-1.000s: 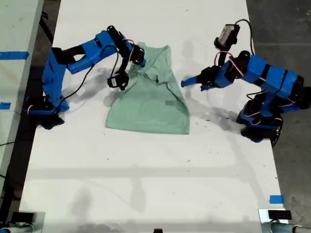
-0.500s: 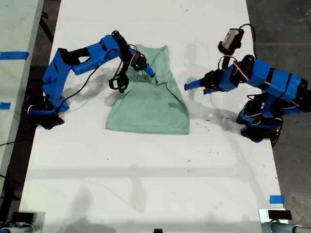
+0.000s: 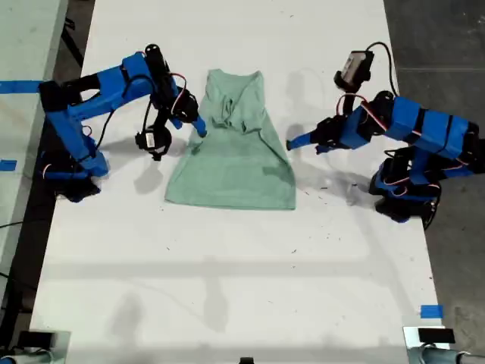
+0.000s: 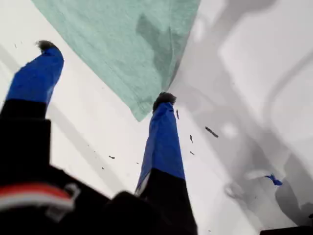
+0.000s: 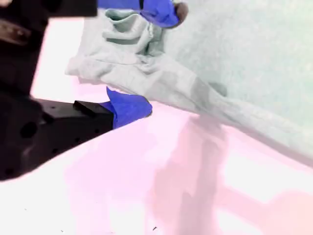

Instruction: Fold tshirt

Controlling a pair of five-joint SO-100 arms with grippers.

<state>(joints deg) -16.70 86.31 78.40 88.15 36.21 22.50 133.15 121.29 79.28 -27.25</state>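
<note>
Exterior view: tshirt (image 3: 231,148) flat on white tabletop (image 3: 227,288) between both arms; first wrist view: my first gripper (image 4: 105,73) spread wide beside the hem corner; second wrist view: my second gripper (image 5: 149,58) parted, empty, straddling the bunched edge.

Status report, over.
My first gripper open, at edge of the tshirt. My second gripper open, bunched cloth between its jaws. Shirt partly folded on the table. Nothing in the way.

The tshirt (image 3: 233,148) is soft, matt mint cloth, creased near the collar. The tabletop (image 3: 227,273) is smooth white with a faint sheen, lightly speckled.
</note>
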